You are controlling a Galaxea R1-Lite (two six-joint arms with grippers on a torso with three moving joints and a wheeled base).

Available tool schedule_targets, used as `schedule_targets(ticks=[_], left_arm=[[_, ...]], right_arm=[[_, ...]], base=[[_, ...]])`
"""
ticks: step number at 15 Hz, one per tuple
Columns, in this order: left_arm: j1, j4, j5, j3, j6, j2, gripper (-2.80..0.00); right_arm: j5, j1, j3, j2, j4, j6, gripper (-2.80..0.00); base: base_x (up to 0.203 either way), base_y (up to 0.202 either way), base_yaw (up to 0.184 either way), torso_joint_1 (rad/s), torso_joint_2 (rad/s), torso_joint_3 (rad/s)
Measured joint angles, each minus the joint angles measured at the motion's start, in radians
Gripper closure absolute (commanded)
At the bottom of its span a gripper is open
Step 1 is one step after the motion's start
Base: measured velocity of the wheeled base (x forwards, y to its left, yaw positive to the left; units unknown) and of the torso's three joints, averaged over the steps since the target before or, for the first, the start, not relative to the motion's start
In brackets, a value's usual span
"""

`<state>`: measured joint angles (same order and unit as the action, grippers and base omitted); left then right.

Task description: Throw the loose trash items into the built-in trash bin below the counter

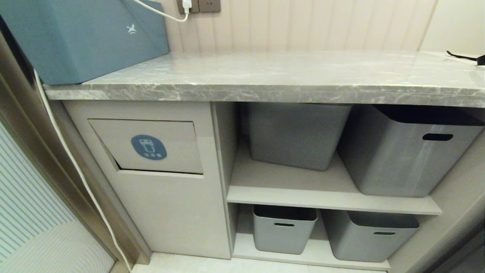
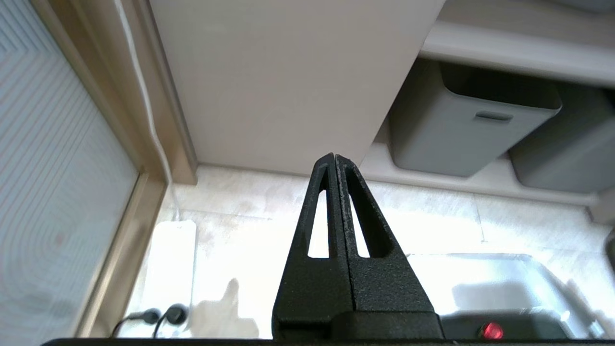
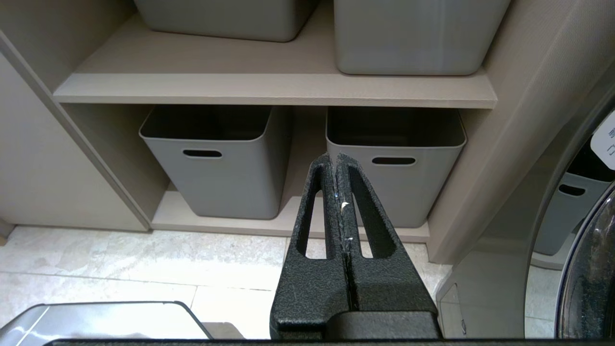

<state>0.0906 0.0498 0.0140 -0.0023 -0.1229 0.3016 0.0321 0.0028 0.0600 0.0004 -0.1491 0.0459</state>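
Blue-teal box (image 1: 83, 38) with white logo: far left on the counter (image 1: 288, 76), grey marble-patterned stone. Built-in trash bin (image 1: 147, 146): beige flap with round blue sticker, below the counter's left end. Grey tubs (image 1: 401, 151): four on two shelves, right of the bin. Left gripper (image 2: 335, 158): fingers pressed together, empty, low before the cabinet. Right gripper (image 3: 336, 158): fingers together, likely holding something thin, facing the lower tubs.
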Motion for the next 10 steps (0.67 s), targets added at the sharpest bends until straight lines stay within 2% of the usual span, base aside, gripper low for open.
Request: schedule_targets(ticks=[4,7,10], left_arm=[[-0.009,0.011,0.004,0.001,0.120,-0.012,0.00],[-0.078,0.002,-0.003,0.001,0.130,0.021,0.00],[-0.115,-0.004,-0.014,0.002,0.134,-0.012,0.00]], right_arm=[[0.000,0.000,0.000,0.000,0.000,0.000,0.00],[0.000,0.000,0.000,0.000,0.000,0.000,0.00],[0.000,0.000,0.000,0.000,0.000,0.000,0.00]], base=[[0.000,0.000,0.000,0.000,0.00,0.000],[0.000,0.000,0.000,0.000,0.00,0.000],[0.000,0.000,0.000,0.000,0.00,0.000]])
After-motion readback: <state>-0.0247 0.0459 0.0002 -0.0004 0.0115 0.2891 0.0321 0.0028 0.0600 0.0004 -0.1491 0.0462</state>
